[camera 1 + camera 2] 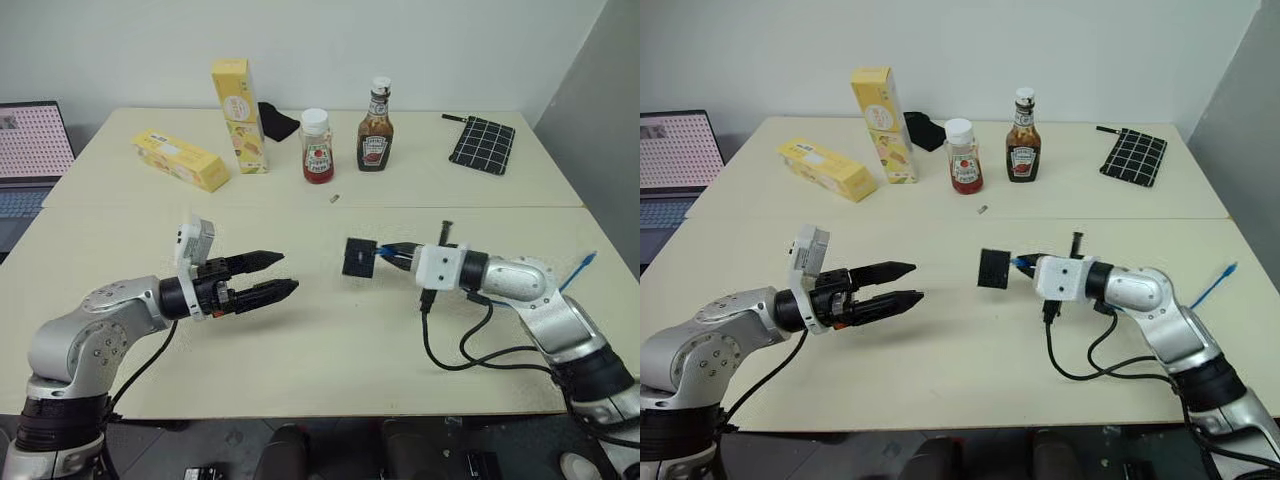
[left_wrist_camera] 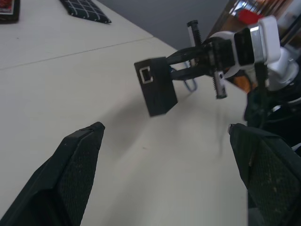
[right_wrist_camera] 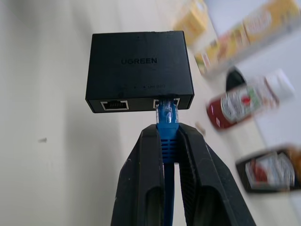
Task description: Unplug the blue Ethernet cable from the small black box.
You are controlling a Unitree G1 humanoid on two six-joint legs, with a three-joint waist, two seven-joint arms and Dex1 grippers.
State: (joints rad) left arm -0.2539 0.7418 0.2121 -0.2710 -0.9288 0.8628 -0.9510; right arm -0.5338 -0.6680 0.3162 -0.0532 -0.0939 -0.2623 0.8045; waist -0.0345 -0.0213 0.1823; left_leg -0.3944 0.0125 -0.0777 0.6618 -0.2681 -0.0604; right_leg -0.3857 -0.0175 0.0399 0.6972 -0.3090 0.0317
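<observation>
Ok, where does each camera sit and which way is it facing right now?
Head pair: looks forward and down over the table, both arms in frame.
Left wrist view: looks past the open left gripper toward the small black box, held off the table.
Right wrist view: looks along the right gripper, shut on the blue Ethernet cable, plugged into the box.
Shared: the box appears in all views.

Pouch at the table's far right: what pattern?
Black with a white grid; the pouch shows best in the left eye view.
</observation>
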